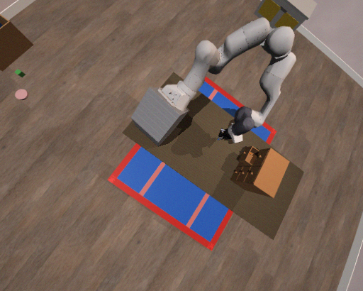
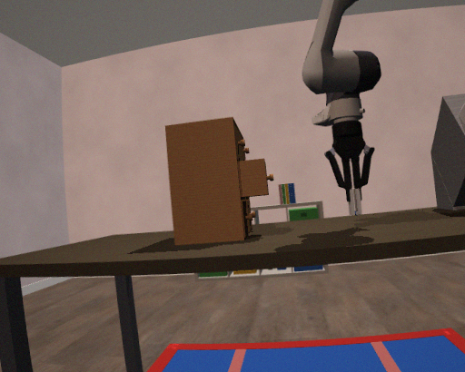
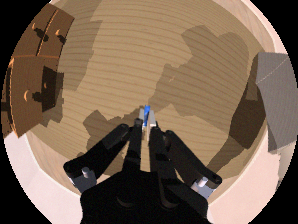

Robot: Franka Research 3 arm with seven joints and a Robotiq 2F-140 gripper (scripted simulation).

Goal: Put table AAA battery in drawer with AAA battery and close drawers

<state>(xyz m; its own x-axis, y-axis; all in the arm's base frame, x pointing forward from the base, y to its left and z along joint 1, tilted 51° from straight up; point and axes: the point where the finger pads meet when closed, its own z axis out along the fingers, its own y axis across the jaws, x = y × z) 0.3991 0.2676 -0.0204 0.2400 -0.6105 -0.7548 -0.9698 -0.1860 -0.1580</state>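
Observation:
The small wooden chest [image 1: 261, 171] stands on the dark table, also in the side view [image 2: 207, 181] and at the left of the wrist view [image 3: 33, 76]. One drawer [image 2: 254, 177] in the middle row is pulled partly out; it also shows from above [image 1: 252, 155]. The other drawers are in. Its contents are hidden. My gripper [image 2: 354, 206] points straight down with its tips a little above the table top, to the right of the chest's front. The fingers [image 3: 148, 121] are shut on the small blue and white AAA battery [image 3: 147, 113].
The arm's grey base block [image 1: 158, 115] stands on the table beyond the gripper, at the right of the side view [image 2: 457, 154]. The table's front edge [image 2: 257, 263] runs below the chest. Blue and red mats [image 1: 172, 199] lie on the floor.

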